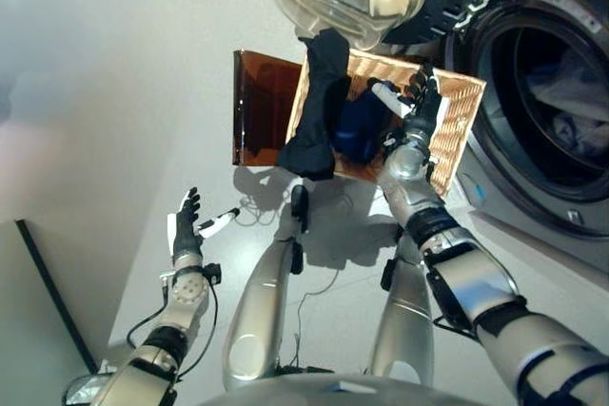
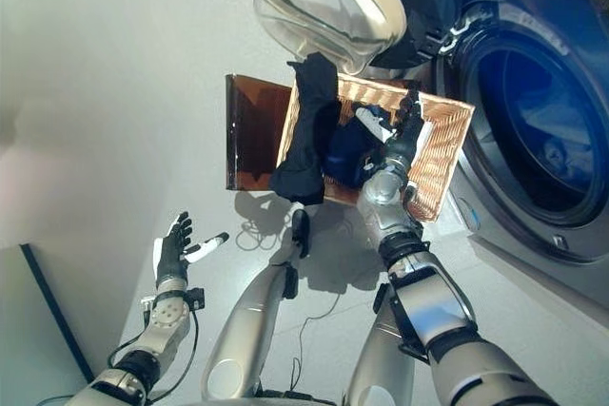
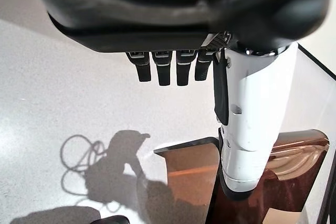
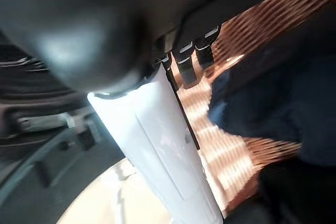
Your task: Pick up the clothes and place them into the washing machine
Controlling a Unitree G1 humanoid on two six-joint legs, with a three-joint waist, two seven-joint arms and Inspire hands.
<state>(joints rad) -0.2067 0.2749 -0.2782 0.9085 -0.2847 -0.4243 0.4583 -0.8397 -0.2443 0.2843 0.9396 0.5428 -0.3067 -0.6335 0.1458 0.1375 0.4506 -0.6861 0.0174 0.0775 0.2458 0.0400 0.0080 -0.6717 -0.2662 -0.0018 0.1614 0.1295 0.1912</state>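
Judging by cloth already in the washing machine (image 1: 561,102), loading is part done: the open, empty right hand (image 1: 416,106) hovers over the basket (image 1: 457,130) where dark clothes (image 1: 324,111) remain, the left hand (image 1: 186,225) open and idle.

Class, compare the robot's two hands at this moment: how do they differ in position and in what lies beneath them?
The right hand reaches forward over the wicker basket, just above the dark blue clothes; the left hand is held at the robot's side over bare floor. The right hand is close to the washing machine; the left hand is far from it. Both are open and hold nothing.

Woven wicker basket (image 1: 459,116) (coppery), dark cloth clothes (image 1: 319,111)
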